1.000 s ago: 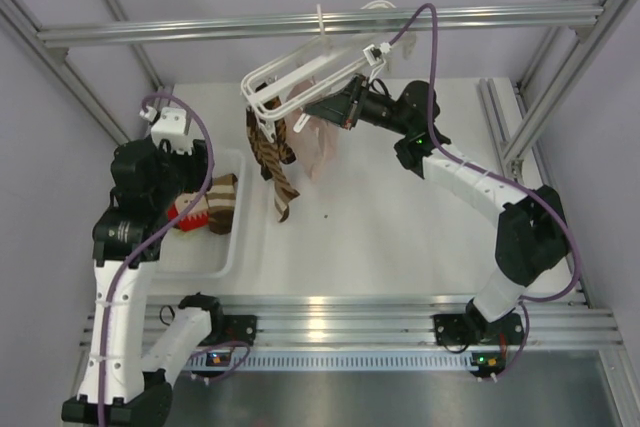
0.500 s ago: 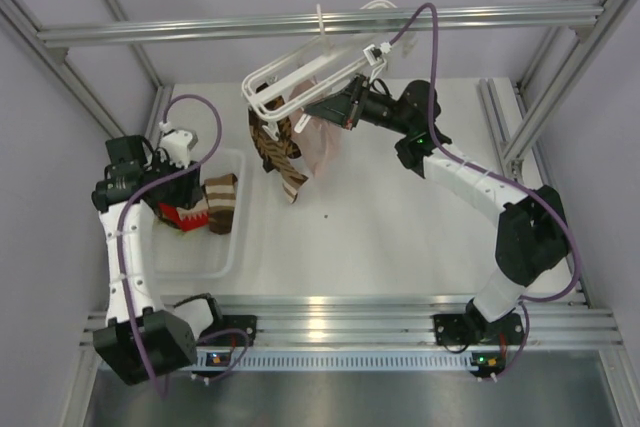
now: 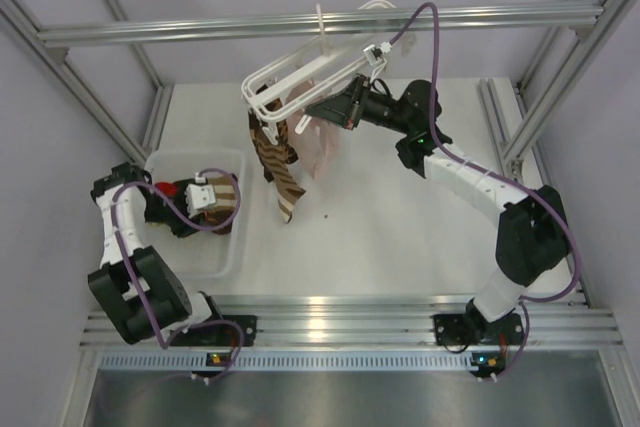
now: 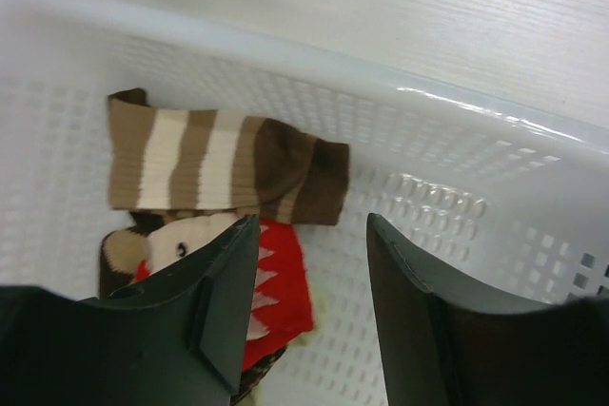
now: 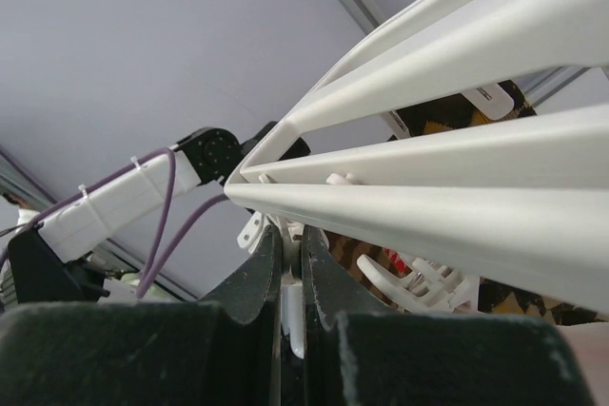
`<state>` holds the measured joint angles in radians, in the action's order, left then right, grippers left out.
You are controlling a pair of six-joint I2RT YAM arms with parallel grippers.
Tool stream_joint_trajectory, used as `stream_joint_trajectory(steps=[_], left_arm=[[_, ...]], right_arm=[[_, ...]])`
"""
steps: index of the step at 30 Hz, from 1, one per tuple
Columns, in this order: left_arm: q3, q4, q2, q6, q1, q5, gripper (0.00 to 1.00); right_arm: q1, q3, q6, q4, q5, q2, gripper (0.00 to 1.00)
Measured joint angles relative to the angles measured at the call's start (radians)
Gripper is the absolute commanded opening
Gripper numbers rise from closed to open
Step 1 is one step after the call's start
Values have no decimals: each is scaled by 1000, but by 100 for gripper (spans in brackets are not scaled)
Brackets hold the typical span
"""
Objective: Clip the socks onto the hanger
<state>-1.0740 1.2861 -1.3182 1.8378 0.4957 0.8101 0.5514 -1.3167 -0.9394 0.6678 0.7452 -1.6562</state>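
Observation:
The white hanger (image 3: 300,72) hangs tilted from the grey rail. Brown and cream striped socks (image 3: 276,162) hang clipped from its left end. My right gripper (image 3: 320,109) is shut on a white plastic part of the hanger (image 5: 292,306), under its long bars (image 5: 447,206). My left gripper (image 3: 192,209) is low inside the white basket (image 3: 190,252), open and empty. In the left wrist view its jaws (image 4: 309,235) stand apart just short of another striped sock (image 4: 219,164), which lies flat on the basket floor.
Plain pink socks (image 3: 325,147) hang from the hanger beside the striped ones. A red and white fabric piece (image 4: 271,282) lies under my left finger in the basket. The basket wall (image 4: 476,121) rises ahead. The grey rail (image 3: 450,17) spans overhead.
My left arm has swung down from a raised pose into the basket, gripper now low by the striped sock. The hanging striped socks swayed slightly. The right arm has not moved.

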Motion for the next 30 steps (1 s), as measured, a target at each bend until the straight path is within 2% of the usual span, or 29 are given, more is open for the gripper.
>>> stream_joint_trajectory(steps=[4, 9, 11, 12, 15, 24, 30], left_arm=[[81, 21, -26, 72, -5, -19, 54], [110, 24, -73, 103, -14, -76, 55], [124, 23, -77, 108, -20, -91, 58], [132, 17, -79, 111, -25, -97, 63], [159, -19, -79, 117, -45, -113, 66], [194, -167, -93, 127, -72, -130, 65], [196, -245, -136, 129, -74, -151, 61]], right_arm=[[0, 0, -1, 0, 2, 0, 0], [0, 0, -1, -2, 2, 0, 0], [0, 0, -1, -3, 1, 0, 0], [0, 0, -1, -3, 1, 0, 0], [0, 0, 0, -3, 1, -1, 0], [-3, -2, 2, -12, -3, -2, 0], [-3, -13, 8, -30, -7, -9, 0]])
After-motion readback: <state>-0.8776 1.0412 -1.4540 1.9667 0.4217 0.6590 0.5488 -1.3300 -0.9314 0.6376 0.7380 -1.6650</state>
